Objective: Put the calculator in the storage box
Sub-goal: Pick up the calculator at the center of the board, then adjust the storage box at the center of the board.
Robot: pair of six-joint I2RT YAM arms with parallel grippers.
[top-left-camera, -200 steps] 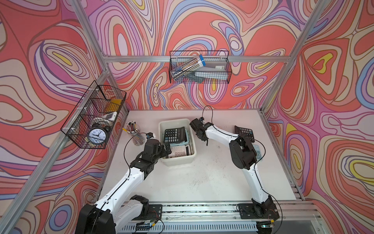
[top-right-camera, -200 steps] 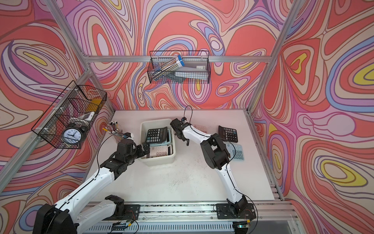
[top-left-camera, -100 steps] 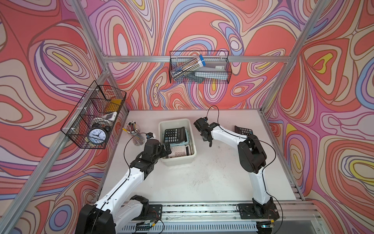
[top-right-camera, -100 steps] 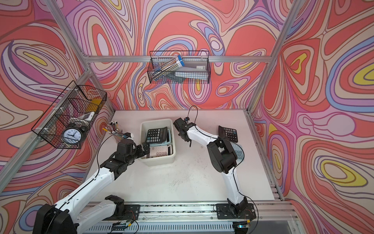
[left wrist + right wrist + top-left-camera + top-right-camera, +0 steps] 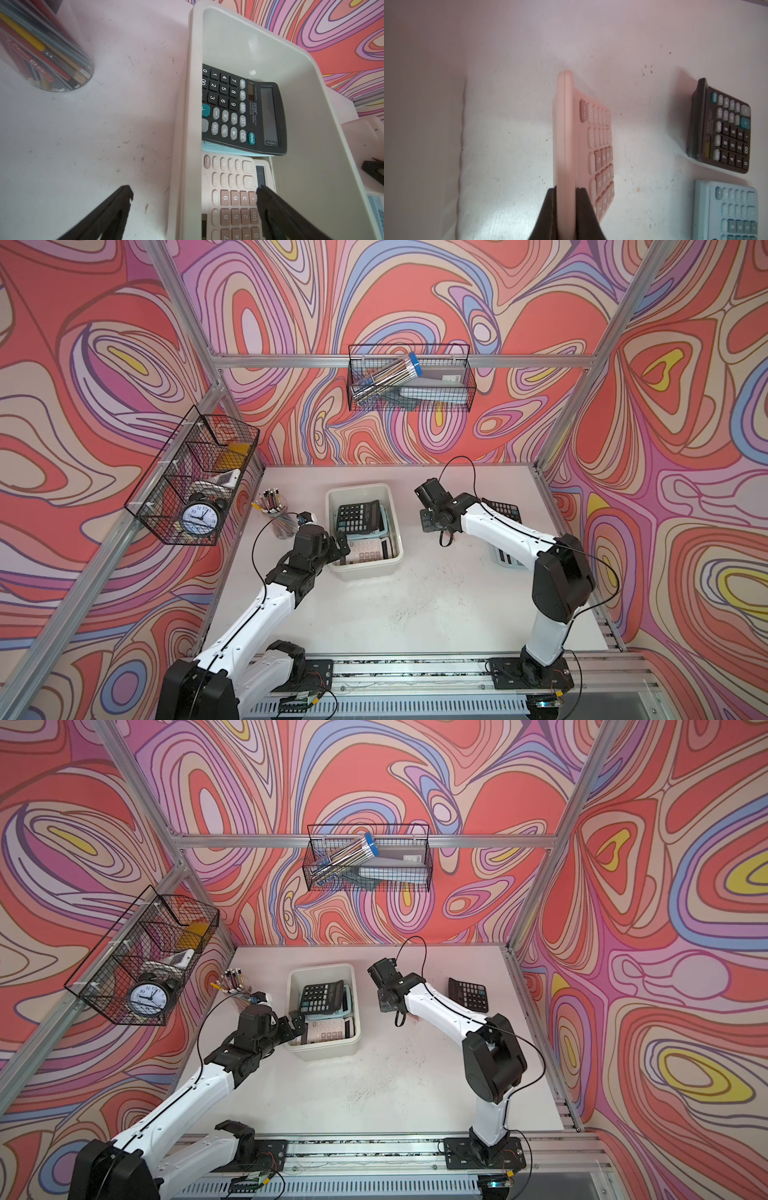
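Right gripper (image 5: 565, 190) clamping pink calculator (image 5: 566, 128) edge-on, "ON/AC" key showing. Left gripper (image 5: 194, 190) gaping wide, straddling storage box (image 5: 195, 62) wall; black calculator (image 5: 239, 112) inside reading "DEXIN".

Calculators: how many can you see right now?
7: black, blue, two pink in the storage box; held pink in the right claw; loose black and loose blue on the table. Others may be hidden.

DEXIN on black calculator (image 5: 245, 116); ON/AC key on pink calculator (image 5: 581, 141).
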